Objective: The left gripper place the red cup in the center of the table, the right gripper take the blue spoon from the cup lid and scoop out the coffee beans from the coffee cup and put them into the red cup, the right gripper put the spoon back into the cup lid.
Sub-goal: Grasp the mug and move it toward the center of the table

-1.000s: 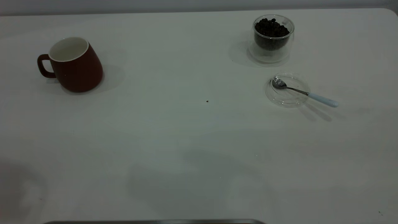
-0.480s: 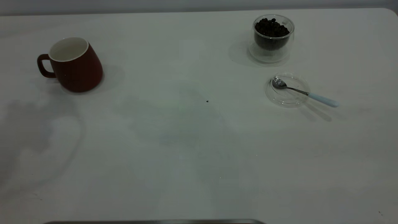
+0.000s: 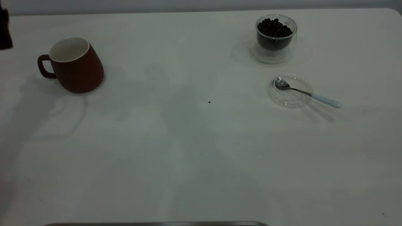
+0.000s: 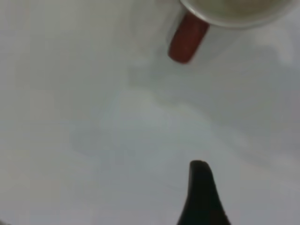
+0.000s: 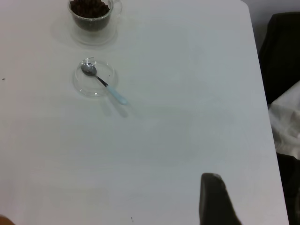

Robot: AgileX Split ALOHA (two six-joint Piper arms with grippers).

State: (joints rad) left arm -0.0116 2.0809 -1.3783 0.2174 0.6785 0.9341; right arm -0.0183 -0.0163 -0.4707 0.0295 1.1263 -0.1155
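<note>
The dark red ceramic mug (image 3: 75, 64) stands upright at ten o'clock on the plain white tabletop (image 3: 188, 141), handle outward. The left gripper (image 4: 202, 194) hovers near that handle; it is open and empty. Risk: a sideways nudge could tip the mug. A dark speck (image 3: 209, 102) marks the table's centre.

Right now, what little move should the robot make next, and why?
Probably bring the left hand down to the red cup, towards its handle. The cup stands untouched at the left of the table, far from the center, and the blue spoon lies in the cup lid, waiting.
</note>
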